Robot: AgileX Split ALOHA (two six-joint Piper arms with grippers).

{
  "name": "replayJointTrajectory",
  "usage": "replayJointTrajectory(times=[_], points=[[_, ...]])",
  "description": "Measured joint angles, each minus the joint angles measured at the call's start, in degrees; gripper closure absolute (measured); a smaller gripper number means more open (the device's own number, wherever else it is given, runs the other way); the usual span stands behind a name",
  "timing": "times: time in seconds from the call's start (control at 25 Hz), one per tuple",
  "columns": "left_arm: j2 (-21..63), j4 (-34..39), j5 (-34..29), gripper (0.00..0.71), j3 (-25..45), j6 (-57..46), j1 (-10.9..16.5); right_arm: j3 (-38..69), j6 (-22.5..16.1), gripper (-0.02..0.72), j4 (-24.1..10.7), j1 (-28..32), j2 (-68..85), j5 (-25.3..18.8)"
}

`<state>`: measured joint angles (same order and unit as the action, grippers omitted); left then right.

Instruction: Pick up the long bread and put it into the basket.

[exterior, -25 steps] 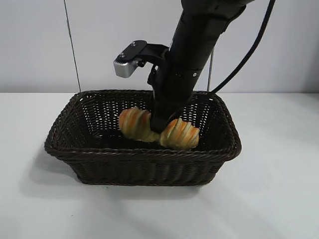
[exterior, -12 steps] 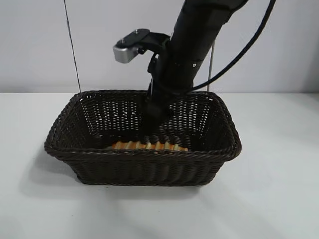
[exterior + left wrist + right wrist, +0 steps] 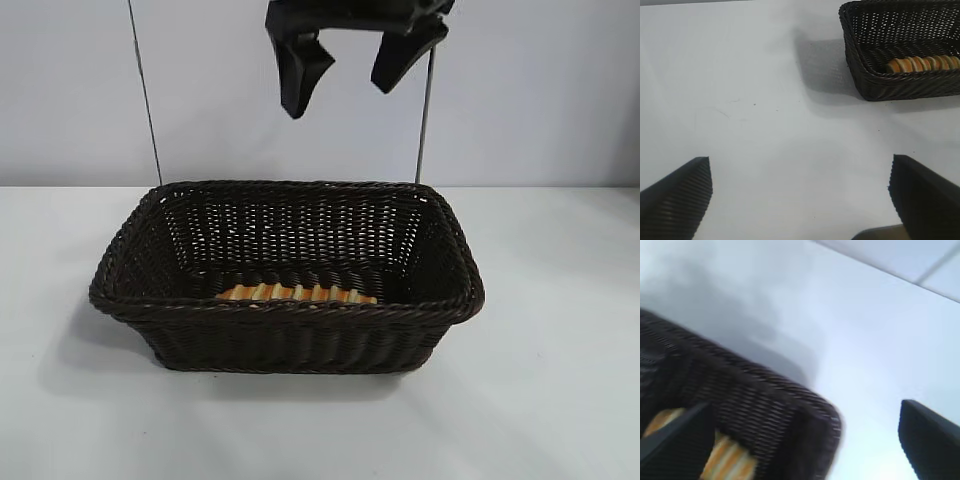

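The long bread (image 3: 297, 293), golden with orange stripes, lies flat on the floor of the dark wicker basket (image 3: 130, 250), close to its near wall. High above the basket's back, my right gripper (image 3: 337, 100) hangs open with nothing in it. Its wrist view looks down past a basket corner (image 3: 810, 415) at one end of the bread (image 3: 727, 460), with the right gripper (image 3: 805, 427) spread wide. My left gripper (image 3: 800, 195) stands open over bare table, well away from the basket (image 3: 900, 87). From there the bread (image 3: 922, 64) shows inside the basket.
The basket stands mid-table on a white tabletop (image 3: 560, 400) with free room on every side. A pale wall rises behind, with two thin dark seams running down it.
The right gripper opened and the bread dropped from its fingers to the basket floor. The right arm then rose out of the basket to the top of the view.
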<state>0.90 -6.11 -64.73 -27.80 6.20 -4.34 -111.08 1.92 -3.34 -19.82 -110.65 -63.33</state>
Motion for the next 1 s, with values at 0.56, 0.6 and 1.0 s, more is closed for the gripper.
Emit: replayJointTrajectory(times=[0.56, 0.6, 1.0], points=[[0.00, 0.00, 0.00, 0.018, 0.00, 0.00, 0.00, 0.00, 0.89, 0.009, 0.45, 27.81, 0.00, -3.19], [0.00, 0.00, 0.00, 0.018, 0.00, 0.00, 0.00, 0.00, 0.89, 0.009, 0.94, 29.20, 0.00, -3.51], [0.00, 0.00, 0.00, 0.018, 0.00, 0.00, 0.00, 0.00, 1.10, 0.009, 4.39, 32.96, 5.34, -7.68]])
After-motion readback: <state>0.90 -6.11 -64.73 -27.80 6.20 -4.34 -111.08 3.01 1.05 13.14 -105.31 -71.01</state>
